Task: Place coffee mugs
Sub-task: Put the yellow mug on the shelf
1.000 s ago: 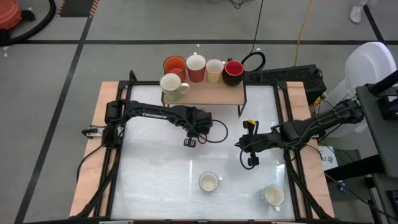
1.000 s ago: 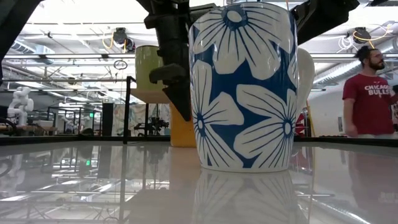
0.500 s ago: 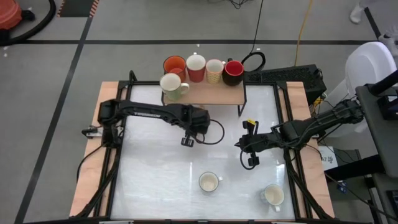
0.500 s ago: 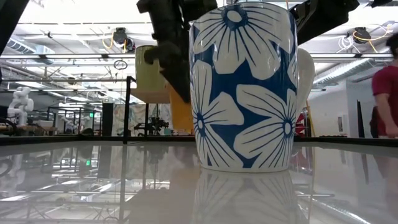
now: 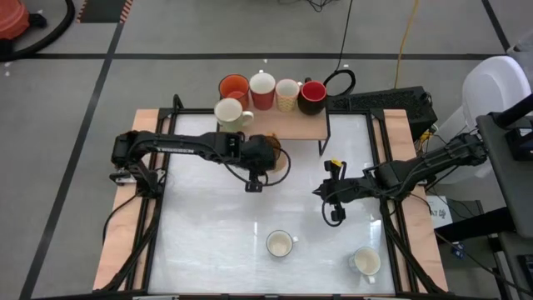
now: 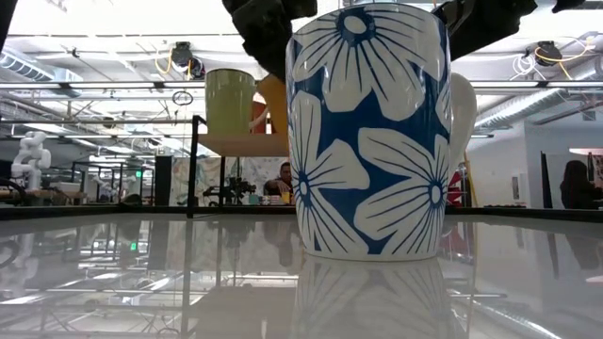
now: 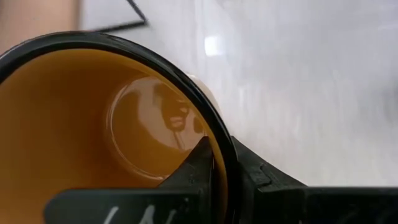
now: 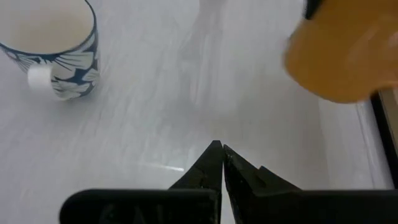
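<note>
My left gripper [image 7: 219, 163] is shut on an amber-yellow mug [image 6: 272, 102] with a dark rim. The mug hangs in the air at about shelf height, in front of the wooden shelf [image 5: 291, 127]. In the low view it is half hidden behind the blue-and-white flowered mug [image 6: 372, 132], which stands on its base near the table's front. A white mug [image 5: 366, 262] stands at the front right. Several mugs stand on the shelf, among them an orange one [image 5: 234, 87] and a red one [image 5: 312, 96]. My right gripper [image 8: 222, 149] is shut on nothing, right of the table's centre. My left gripper holds the amber-yellow mug by its rim [image 7: 225, 148]. One finger [image 7: 198, 165] is inside the mug and the other [image 7: 256, 179] outside its wall. The fingers slant down from the table's left side. The mug hangs below them, clear of the table.
The shelf stands on dark legs along the far edge. A pale green mug [image 6: 230, 102] sits at its front left. Black frame rails [image 5: 154, 208] run along both sides of the table. A person stands in the room beyond the table.
My left gripper has risen and drawn a little toward the shelf, taking the amber-yellow mug with it. The mug stood on the table behind the flowered mug. Now it is lifted clear, at shelf height.
</note>
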`<act>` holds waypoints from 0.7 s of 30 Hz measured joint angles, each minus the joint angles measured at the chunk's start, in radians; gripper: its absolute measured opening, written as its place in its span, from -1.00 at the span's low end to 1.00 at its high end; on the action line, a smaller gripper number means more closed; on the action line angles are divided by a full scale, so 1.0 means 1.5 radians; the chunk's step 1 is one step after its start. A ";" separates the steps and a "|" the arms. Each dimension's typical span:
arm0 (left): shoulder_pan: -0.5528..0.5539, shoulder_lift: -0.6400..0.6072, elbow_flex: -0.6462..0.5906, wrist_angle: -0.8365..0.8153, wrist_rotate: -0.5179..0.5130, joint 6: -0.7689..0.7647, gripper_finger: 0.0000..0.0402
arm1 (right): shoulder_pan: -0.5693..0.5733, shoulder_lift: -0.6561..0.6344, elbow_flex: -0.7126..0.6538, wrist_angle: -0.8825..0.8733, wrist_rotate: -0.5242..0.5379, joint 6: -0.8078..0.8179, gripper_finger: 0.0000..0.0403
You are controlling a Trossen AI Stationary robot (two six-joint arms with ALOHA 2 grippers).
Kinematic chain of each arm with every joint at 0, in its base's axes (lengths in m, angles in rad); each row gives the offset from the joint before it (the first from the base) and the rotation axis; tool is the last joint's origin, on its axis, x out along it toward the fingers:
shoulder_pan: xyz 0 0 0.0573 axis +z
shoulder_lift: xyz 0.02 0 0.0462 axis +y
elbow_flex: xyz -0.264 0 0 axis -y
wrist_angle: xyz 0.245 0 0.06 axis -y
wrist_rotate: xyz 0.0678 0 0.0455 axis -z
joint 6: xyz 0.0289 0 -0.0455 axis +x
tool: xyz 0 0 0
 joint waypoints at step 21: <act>0.073 -0.013 0.154 0.036 -0.043 -0.023 -0.88 | 0.000 0.000 0.000 0.006 0.001 -0.030 -1.00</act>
